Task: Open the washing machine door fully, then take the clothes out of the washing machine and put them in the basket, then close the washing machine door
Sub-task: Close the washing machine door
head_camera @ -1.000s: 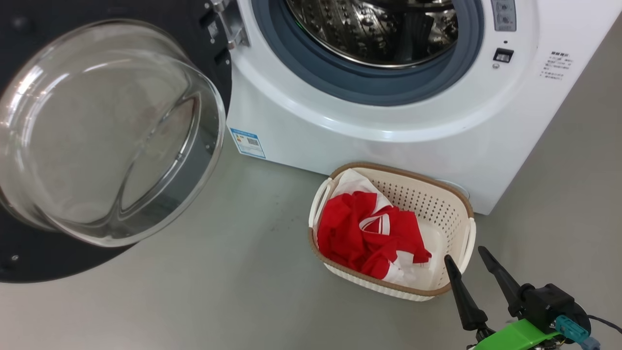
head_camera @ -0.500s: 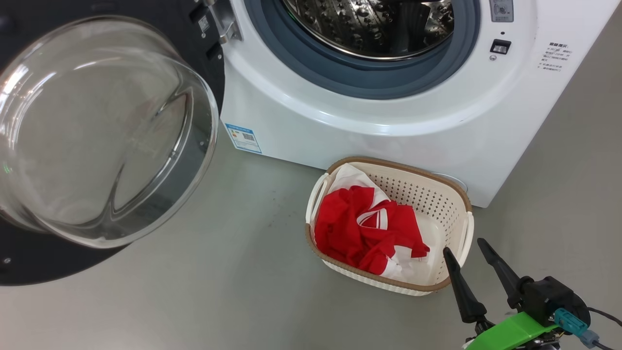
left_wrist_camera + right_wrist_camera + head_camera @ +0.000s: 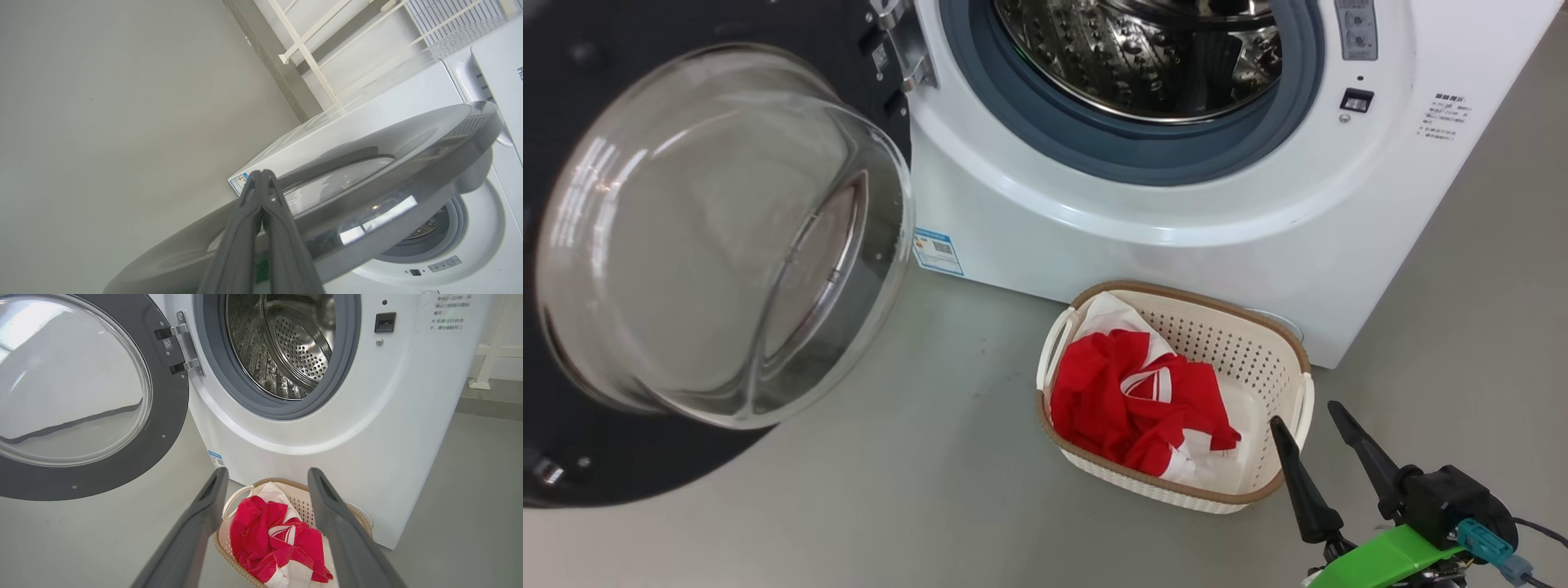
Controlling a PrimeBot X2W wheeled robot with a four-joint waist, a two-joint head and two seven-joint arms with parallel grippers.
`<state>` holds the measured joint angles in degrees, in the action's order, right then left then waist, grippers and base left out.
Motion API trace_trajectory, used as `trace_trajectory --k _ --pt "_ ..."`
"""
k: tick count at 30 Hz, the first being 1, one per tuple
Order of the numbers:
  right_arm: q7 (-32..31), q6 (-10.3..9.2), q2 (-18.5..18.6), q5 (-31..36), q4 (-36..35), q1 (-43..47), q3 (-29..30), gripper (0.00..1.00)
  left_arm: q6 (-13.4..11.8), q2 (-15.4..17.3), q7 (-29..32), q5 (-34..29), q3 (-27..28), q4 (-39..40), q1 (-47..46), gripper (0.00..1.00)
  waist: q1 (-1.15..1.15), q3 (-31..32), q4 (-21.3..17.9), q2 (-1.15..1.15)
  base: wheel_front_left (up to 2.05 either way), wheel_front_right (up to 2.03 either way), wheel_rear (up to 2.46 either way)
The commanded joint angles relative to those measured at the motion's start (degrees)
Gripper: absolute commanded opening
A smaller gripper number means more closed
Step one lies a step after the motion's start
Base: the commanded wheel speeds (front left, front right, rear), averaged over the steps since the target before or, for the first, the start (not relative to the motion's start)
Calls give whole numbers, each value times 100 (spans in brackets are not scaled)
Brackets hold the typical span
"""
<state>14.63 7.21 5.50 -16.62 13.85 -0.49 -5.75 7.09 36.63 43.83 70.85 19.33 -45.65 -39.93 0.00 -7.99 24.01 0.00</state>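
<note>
While crumpled red clothes lie in the perforated cream basket, the right end effector is spread, the left end effector pressed together.

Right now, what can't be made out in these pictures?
Head view: top of the drum, cut off by the upper edge.
Head view: basket floor under the clothes, hidden by them.
Head view: print on the washer, too small.
Left wrist view: whether the left gripper touches the door, too blurred.
</note>
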Motion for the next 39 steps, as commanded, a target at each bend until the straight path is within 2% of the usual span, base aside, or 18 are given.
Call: trace_trajectory --k 1,10,19,30,39 --pt "37 28 57 12 -136 -60 -100 100 39 257 207 137 -7 287 142 0 0 67 12 0 0 0 0" --pt "37 28 23 -25 -150 85 -43 100 39 248 992 817 -295 1541 856 0 0 338 51 0 0 0 0" --pt "37 28 -29 -48 -170 187 33 100 39 197 1293 1304 -509 2566 1331 0 0 454 48 0 0 0 0" --pt "37 28 -75 -49 -193 206 69 100 39 -71 1214 1574 -1049 3777 1596 0 0 507 -121 0 0 0 0" --pt "37 28 -85 -42 -217 195 126 100 39 -374 1023 1717 -1401 4452 1575 0 0 481 -314 0 0 0 0"
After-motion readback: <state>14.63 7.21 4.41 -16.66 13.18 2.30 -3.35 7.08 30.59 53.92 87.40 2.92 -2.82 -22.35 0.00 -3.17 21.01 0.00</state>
